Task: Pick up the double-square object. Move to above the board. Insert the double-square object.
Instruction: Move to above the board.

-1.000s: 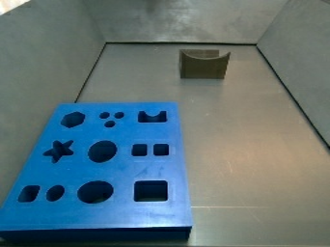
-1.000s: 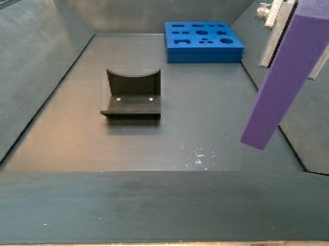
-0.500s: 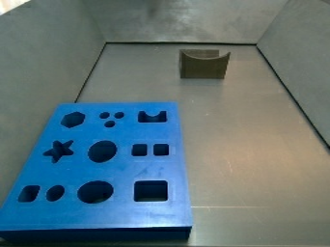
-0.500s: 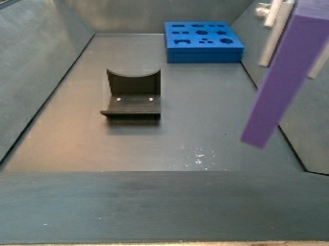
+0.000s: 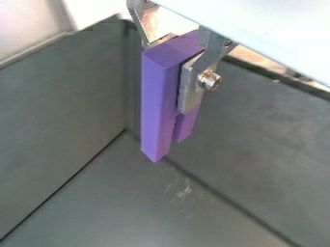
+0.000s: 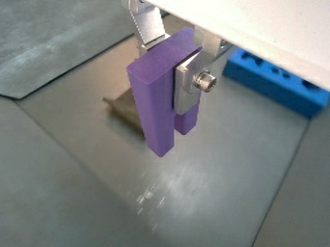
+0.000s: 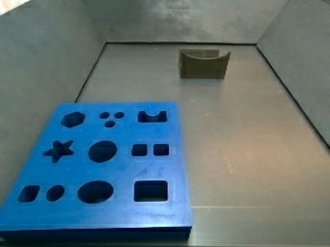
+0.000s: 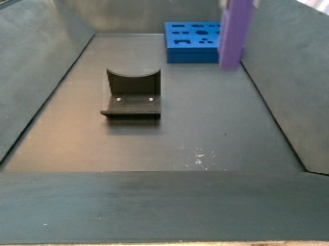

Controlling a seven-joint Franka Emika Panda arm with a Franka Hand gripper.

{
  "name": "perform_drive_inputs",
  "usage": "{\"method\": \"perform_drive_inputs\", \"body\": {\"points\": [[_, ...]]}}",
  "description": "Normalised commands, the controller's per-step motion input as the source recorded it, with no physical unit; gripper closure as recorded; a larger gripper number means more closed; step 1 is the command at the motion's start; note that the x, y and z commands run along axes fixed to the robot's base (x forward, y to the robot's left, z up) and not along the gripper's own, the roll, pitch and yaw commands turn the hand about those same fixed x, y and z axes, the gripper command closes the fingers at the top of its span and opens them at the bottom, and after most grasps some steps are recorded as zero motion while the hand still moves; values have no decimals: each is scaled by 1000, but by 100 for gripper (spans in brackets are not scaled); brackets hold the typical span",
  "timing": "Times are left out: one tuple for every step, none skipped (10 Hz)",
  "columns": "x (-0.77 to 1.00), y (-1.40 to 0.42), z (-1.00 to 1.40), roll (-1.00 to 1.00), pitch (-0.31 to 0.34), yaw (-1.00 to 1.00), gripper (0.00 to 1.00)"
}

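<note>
The lilac double-square object (image 5: 161, 106) hangs upright in my gripper (image 5: 175, 68), which is shut on its upper part; its two prongs point down. Both wrist views show it between the silver fingers (image 6: 191, 82). In a side view the peg (image 8: 237, 34) hangs above the floor just in front of the blue board (image 8: 202, 55); the gripper itself is cut off by that frame's upper edge. The board (image 7: 123, 169) lies flat on the grey floor, with star, hexagon, circle and square cutouts. A wrist view shows the board's edge (image 6: 271, 82) beyond the peg.
A dark olive U-shaped block (image 8: 133, 96) stands on the floor mid-tray, also seen in a side view (image 7: 204, 64) and behind the peg in a wrist view (image 6: 123, 104). Grey tray walls (image 7: 296, 87) rise on all sides.
The peg has moved away from the near right wall toward the board; it now shows smaller and farther back in the side view. The board and olive block have not moved.
</note>
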Motion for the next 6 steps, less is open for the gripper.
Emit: {"method": "perform_drive_inputs", "body": {"points": [[61, -1000, 156, 74, 10, 182, 100], [58, -1000, 157, 64, 7, 101, 100], [58, -1000, 158, 58, 10, 73, 100], [58, -1000, 159, 40, 16, 41, 100], [57, -1000, 160, 24, 16, 28, 100], [55, -1000, 163, 4, 4, 22, 100]]}}
